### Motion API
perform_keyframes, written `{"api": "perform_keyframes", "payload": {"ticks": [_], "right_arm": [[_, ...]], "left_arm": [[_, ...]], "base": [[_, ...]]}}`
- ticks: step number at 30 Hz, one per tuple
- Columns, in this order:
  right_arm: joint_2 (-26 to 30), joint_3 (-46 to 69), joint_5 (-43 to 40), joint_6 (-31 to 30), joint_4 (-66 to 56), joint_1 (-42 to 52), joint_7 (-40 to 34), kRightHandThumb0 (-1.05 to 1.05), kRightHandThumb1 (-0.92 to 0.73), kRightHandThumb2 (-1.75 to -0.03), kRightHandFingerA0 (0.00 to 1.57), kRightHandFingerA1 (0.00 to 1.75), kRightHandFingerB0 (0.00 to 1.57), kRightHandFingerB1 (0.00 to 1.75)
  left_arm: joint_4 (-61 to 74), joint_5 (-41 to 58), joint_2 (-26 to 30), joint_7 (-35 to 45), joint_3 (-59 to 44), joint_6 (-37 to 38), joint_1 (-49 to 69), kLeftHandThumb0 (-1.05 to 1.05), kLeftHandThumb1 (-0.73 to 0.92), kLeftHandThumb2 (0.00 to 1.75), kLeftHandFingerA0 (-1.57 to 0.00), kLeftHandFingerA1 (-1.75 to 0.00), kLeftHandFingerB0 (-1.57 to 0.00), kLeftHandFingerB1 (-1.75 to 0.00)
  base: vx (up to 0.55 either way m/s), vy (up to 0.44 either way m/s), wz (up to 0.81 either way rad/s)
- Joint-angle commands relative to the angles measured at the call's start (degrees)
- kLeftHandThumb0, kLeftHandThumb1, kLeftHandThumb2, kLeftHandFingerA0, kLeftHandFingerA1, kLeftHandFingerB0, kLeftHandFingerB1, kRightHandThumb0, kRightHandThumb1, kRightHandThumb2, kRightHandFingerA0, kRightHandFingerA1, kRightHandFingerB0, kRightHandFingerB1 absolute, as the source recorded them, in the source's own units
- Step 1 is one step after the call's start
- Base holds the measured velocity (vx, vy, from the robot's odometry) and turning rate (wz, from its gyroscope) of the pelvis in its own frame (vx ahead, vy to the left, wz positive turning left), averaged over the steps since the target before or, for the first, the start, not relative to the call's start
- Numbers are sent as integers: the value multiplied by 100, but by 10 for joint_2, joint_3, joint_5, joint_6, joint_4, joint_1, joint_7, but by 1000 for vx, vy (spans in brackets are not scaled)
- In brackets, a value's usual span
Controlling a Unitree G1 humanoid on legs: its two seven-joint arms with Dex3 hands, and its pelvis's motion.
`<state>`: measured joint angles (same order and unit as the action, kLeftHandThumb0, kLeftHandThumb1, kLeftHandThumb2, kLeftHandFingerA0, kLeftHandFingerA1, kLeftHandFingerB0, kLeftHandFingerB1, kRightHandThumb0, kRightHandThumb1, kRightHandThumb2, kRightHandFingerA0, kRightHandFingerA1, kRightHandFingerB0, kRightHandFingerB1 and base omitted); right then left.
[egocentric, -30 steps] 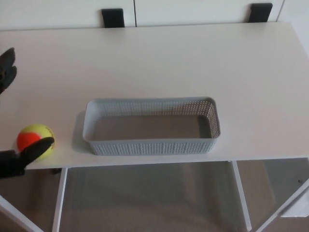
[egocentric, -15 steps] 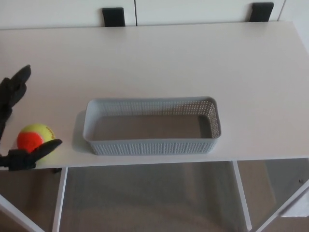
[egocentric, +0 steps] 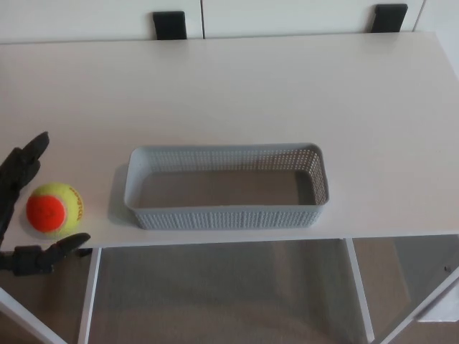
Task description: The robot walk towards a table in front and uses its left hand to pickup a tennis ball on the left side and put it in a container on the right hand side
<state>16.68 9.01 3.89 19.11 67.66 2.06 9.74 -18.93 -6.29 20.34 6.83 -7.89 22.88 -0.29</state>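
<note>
A yellow and orange tennis ball (egocentric: 55, 208) rests on the white table (egocentric: 237, 93) near its front left corner. My left hand (egocentric: 21, 208) is at the picture's left edge, open around the ball: two fingers (egocentric: 23, 161) reach past its far side and the thumb (egocentric: 50, 254) lies just in front of it, below the table edge. Whether any of them touch the ball is unclear. A grey perforated basket (egocentric: 226, 186), with nothing in it, stands right of the ball near the front edge. My right hand does not show.
White cabinet fronts with two black handles (egocentric: 168, 24) run behind the table. Below the front edge are the white table frame (egocentric: 90, 287) and the floor.
My left hand's fingers have come down and in toward the ball's far side. The thumb has dropped from in front of the ball to below it, so the whole ball shows.
</note>
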Motion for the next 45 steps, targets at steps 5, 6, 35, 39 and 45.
{"api": "perform_keyframes", "payload": {"ticks": [5, 6, 35, 39, 45], "right_arm": [[13, -15, 5, -11, -3, -3, 2, -35, -60, -58, 56, 42, 46, 37], [14, -19, 7, -13, -4, -4, 1, -34, -60, -57, 56, 42, 46, 37], [15, -16, -5, -8, -1, -17, 15, -37, -60, -58, 54, 42, 46, 38], [15, -20, -2, -8, -4, -21, 13, -37, -61, -58, 53, 42, 46, 38], [13, -15, -8, -24, -6, -32, 11, -36, -59, -57, 56, 42, 49, 38]], "left_arm": [[-20, 4, 13, -3, -8, 26, -3, -50, 42, 53, -10, -30, -3, -22], [-22, 3, 12, -4, -8, 27, -4, -54, 36, 70, -3, -37, -8, -15], [-141, -21, -9, -34, 31, 45, -44, -49, 38, 64, -27, -45, -9, -33], [-140, -18, -13, -34, 38, 27, -53, -51, 39, 64, -34, -47, -12, -33], [-154, -33, -26, -52, 52, -11, -81, -49, 64, 61, -109, -72, -35, -33]], "base": [[0, 0, 0], [0, 0, 0], [0, 0, 0], [0, 0, 0], [0, 0, 0]]}}
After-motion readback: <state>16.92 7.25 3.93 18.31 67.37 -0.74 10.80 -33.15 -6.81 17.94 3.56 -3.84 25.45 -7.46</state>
